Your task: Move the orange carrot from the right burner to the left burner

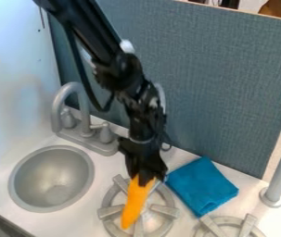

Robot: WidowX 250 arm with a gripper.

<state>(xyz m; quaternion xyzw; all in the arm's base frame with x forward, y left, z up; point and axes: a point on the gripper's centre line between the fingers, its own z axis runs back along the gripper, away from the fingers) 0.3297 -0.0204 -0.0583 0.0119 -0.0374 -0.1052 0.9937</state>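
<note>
The claw (145, 179) grasps an orange carrot-like toy (134, 203), its lower end slanting toward 7 o'clock over the near-center burner (165, 210). From that burner, a blue cloth (202, 185) lies at 2 o'clock, the sink (51, 173) at 10.

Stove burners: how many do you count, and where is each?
2. One burner is under the orange object in the hand; the other burner, near the blue cloth, is cut off at the bottom edge. More may lie beyond.
</note>
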